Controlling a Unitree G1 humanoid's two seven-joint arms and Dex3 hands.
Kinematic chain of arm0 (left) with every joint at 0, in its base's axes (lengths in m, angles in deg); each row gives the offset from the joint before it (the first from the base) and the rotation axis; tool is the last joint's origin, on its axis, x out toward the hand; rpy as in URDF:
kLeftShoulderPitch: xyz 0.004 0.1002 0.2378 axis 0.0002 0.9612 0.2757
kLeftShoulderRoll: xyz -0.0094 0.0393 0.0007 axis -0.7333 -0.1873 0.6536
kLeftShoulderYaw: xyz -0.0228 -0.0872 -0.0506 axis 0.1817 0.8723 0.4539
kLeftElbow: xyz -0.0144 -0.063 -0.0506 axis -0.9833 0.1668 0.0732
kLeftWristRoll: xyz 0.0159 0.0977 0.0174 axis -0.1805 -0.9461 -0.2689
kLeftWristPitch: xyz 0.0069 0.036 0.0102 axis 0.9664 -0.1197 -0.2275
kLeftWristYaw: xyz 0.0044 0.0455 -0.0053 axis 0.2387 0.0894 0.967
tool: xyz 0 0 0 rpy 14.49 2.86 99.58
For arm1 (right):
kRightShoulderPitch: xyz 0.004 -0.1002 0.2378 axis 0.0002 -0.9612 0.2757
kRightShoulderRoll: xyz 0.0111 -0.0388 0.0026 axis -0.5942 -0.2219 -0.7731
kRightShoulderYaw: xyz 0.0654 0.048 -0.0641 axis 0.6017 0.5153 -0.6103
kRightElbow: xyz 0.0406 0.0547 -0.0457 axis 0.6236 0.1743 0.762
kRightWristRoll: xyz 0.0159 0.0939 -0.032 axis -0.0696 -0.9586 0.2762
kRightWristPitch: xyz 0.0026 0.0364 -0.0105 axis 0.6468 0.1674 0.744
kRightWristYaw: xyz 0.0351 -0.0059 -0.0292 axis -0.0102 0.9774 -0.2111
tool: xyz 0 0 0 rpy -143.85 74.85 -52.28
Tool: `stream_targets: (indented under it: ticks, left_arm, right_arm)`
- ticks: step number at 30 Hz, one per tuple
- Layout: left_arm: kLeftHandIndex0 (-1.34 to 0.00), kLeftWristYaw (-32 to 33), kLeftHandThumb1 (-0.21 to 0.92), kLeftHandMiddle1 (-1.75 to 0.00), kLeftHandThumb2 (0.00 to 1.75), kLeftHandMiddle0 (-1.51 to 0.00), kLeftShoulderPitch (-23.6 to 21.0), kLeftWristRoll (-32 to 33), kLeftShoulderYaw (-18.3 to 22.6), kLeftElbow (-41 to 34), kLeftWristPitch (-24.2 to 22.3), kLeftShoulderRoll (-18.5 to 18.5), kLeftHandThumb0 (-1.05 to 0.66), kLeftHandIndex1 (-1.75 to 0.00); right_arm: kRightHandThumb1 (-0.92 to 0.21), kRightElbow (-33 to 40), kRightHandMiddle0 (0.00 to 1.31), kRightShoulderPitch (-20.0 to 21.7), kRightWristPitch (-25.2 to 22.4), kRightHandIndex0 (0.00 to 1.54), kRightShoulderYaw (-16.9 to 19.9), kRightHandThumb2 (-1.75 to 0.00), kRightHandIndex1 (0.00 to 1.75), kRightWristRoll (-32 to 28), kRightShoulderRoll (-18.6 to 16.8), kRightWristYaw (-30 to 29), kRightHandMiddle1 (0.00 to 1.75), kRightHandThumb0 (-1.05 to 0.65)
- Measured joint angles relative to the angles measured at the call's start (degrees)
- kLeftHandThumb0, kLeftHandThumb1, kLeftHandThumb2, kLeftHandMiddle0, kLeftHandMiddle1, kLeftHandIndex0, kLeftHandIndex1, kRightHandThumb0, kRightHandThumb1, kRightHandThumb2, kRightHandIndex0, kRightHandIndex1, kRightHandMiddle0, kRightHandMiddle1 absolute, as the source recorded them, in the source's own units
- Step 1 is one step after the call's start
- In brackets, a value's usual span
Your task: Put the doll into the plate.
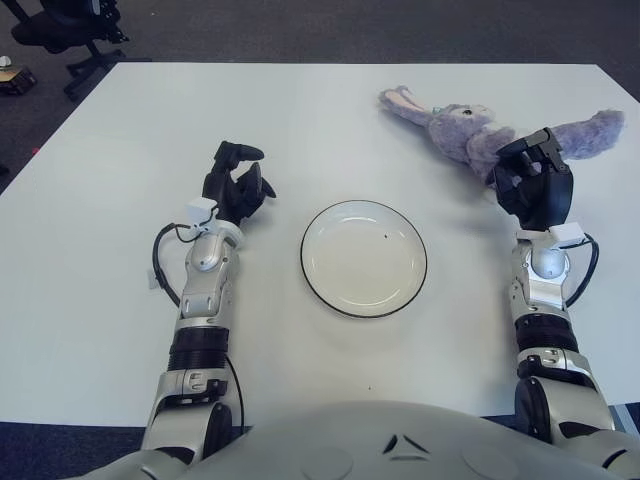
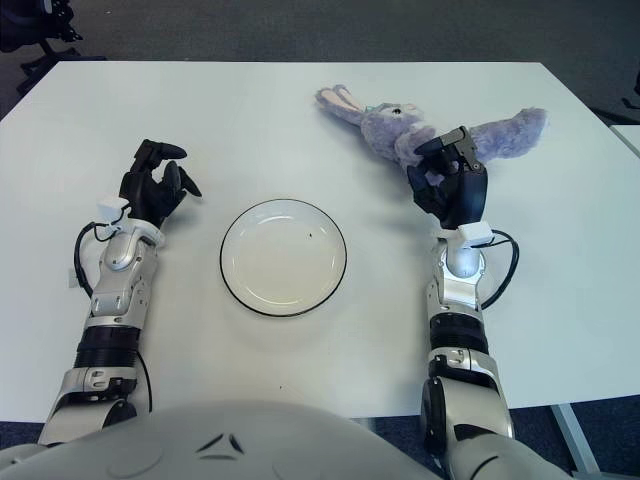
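My right hand (image 1: 533, 180), fingers curled, touches the doll (image 1: 470, 130); whether it grips, I cannot tell. Squeeze snugly before lifting toward the plate (image 1: 318, 282).

- A white table (image 1: 120, 130) fills most of the view, with its far edge running straight across the top.
- Dark grey carpeted floor (image 1: 350, 30) shows beyond the table's far edge and along its left side.
- A black office chair (image 1: 70, 30) stands on the floor past the table's far left corner.
- A small object (image 1: 12, 78) sits on the floor at the left edge; too small to identify.
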Motion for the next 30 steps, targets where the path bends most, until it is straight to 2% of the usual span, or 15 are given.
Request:
stream_targets:
  ticks: [20, 30]
  left_arm:
    - [-0.25, 0.73, 0.84, -1.75, 0.61, -0.83, 0.05, -0.65, -0.42, 0.05, 0.0, 0.59, -0.36, -1.75]
    - [-0.25, 1.04, 0.84, -1.75, 0.61, -0.82, 0.03, -0.77, -1.23, 0.05, 0.0, 1.24, -0.36, -1.75]
  right_arm:
    - [-0.92, 4.84, 0.4, -3.99, -2.9, 0.76, -0.43, -0.32, 1.75, -0.1, 0.15, 0.89, 1.54, -0.35]
    - [-0.92, 9.33, 0.4, -7.35, -2.56, 0.76, -0.3, -0.33, 1.75, -5.1, 0.28, 5.36, 1.55, -0.35]
